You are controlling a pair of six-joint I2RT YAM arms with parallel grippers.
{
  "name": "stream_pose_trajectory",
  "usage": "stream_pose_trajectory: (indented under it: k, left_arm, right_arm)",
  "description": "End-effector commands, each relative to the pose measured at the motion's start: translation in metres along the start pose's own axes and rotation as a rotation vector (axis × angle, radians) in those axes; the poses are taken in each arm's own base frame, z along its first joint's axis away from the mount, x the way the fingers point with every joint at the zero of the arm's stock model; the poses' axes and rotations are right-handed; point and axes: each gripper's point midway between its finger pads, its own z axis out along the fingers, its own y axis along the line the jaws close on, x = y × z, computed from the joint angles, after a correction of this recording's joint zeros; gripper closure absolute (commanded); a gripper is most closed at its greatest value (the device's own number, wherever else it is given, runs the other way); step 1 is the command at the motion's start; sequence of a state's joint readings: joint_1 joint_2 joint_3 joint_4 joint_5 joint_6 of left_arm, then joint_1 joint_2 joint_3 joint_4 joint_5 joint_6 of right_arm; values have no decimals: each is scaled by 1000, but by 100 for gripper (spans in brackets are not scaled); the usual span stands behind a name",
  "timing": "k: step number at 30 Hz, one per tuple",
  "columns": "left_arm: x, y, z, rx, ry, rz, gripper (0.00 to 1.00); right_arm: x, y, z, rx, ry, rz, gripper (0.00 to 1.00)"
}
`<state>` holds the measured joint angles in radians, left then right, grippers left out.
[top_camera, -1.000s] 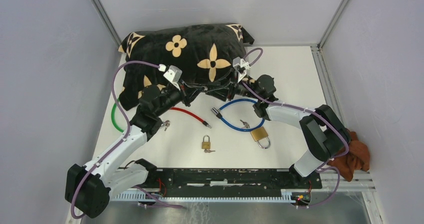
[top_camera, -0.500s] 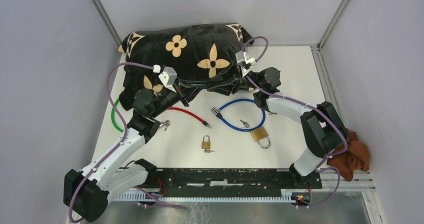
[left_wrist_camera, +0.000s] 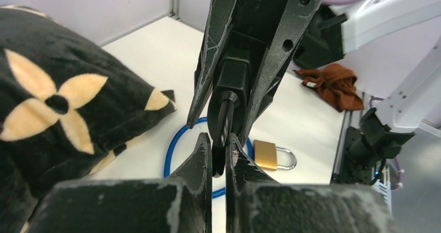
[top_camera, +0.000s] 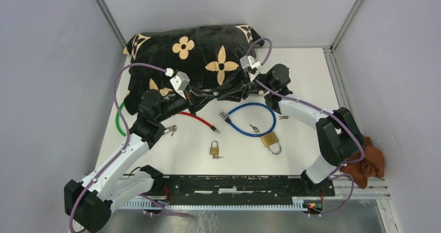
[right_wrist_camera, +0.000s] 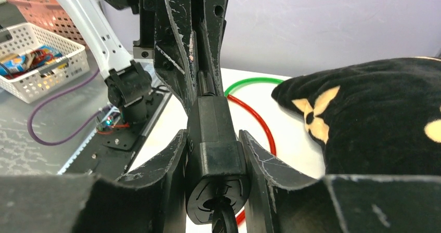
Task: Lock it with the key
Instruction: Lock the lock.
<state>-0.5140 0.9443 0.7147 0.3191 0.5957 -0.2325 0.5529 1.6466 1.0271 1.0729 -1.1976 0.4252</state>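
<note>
The right end effector (right_wrist_camera: pixel 213 135) clamps the black lock body (right_wrist_camera: pixel 210 113) level above the tabletop (top_camera: pixel 312 66), steadying it so the left end effector (left_wrist_camera: pixel 218 149), pinched shut on the key (left_wrist_camera: pixel 223 113), can apparently turn it in the keyway.

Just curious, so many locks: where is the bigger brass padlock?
In the top view, the bigger brass padlock lies right of the smaller padlock, just below the blue cable loop.
</note>
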Motion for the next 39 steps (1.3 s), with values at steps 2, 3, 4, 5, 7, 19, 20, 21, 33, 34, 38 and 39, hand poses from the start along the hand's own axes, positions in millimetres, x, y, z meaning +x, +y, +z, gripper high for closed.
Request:
stream_pose_trajectory:
  k: [2, 3, 4, 5, 7, 19, 20, 21, 33, 34, 38, 39]
  left_arm:
    - [21, -126, 12, 531, 146, -102, 98]
    - [19, -129, 12, 550, 141, -95, 98]
    - [18, -134, 12, 568, 136, -83, 98]
    - [15, -138, 12, 584, 125, -67, 98]
    - [5, -140, 14, 595, 90, -43, 98]
    - [-63, -76, 8, 350, -122, 6, 98]
    - [-63, -76, 7, 345, -128, 9, 98]
    - [-63, -76, 7, 347, -131, 9, 98]
    - [-30, -110, 21, 475, -48, 30, 98]
    - [-26, -109, 22, 465, -24, -4, 98]
    - [2, -140, 22, 559, 129, -152, 98]
    - [-1, -146, 23, 578, 125, -139, 98]
  right_arm:
    - [20, 37, 91, -108, 71, -96, 100]
    - [21, 39, 94, -123, 72, -90, 100]
    - [21, 42, 97, -138, 67, -83, 100]
    - [20, 43, 97, -142, 57, -80, 100]
    - [20, 45, 98, -148, 45, -78, 100]
    - [4, 45, 90, -59, 2, -105, 100]
    - [6, 45, 90, -57, 3, -104, 100]
    - [7, 45, 89, -56, 4, -102, 100]
    - [9, 44, 91, -52, 8, -72, 100]
    - [11, 44, 91, -55, 16, -71, 100]
    - [14, 42, 95, -63, 54, -100, 100]
    - [16, 42, 96, -60, 62, -108, 100]
